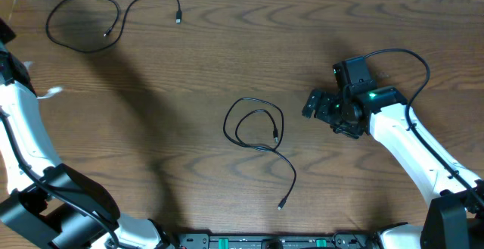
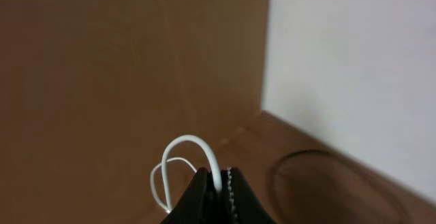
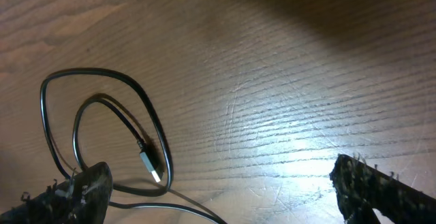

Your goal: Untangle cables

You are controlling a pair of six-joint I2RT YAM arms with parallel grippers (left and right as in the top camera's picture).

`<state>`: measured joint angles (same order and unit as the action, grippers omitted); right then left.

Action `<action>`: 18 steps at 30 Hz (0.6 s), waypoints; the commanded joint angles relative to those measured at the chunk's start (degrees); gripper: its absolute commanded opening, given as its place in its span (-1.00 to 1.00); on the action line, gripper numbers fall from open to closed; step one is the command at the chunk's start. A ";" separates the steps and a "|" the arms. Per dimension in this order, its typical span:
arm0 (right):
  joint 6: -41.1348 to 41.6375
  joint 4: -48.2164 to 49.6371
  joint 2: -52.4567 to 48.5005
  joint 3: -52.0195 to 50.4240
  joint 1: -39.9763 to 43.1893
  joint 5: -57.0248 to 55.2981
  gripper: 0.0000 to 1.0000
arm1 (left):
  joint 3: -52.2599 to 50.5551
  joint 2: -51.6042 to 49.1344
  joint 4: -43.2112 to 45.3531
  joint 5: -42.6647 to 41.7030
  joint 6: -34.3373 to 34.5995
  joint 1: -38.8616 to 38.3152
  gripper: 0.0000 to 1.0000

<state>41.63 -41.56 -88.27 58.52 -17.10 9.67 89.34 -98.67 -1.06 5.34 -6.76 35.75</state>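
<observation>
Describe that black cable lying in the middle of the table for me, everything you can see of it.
The middle black cable is thin and smooth and looks rubbery. It lies flat on the wooden table, curled into two loose overlapping loops, one inside the other. Its inner plug, with a silvery metal tip, rests within the loops. A tail trails toward the table's near edge and ends in the tail plug. Nothing grips it: the open right gripper stands beside it, apart.
</observation>
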 commanded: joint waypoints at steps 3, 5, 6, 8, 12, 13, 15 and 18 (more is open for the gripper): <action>-0.55 0.33 -0.15 0.07 -0.63 0.37 0.99 | 0.37 -5.49 -2.69 7.56 -8.87 0.63 -0.86; -0.55 0.46 -0.15 0.07 -0.63 0.37 0.99 | 0.37 -7.37 -3.72 7.43 -8.83 0.59 -0.85; -0.55 0.46 -0.15 0.07 -0.63 0.37 0.99 | 0.37 -8.31 -4.44 7.06 -8.76 0.55 -0.85; -0.57 0.42 -0.15 0.07 -0.63 0.37 0.98 | 0.37 -9.70 -5.40 6.16 -7.87 0.57 -0.85; -0.55 0.46 -0.15 0.07 -0.63 0.37 0.99 | 0.37 -10.95 -4.61 1.62 -0.90 0.57 -0.85; -0.55 0.46 -0.15 0.07 -0.63 0.37 0.99 | 0.37 -10.95 -3.91 -0.07 1.29 0.57 -0.85; -0.57 0.42 -0.15 0.07 -0.63 0.37 0.99 | 0.37 -10.80 -1.86 -4.15 6.29 0.57 -0.85; -0.57 0.42 -0.15 0.07 -0.63 0.37 0.99 | 0.37 -10.58 -0.22 -7.10 9.75 0.57 -0.85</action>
<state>41.60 -41.08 -88.27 58.52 -17.10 9.67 89.34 -110.37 -2.09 3.68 -4.08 36.01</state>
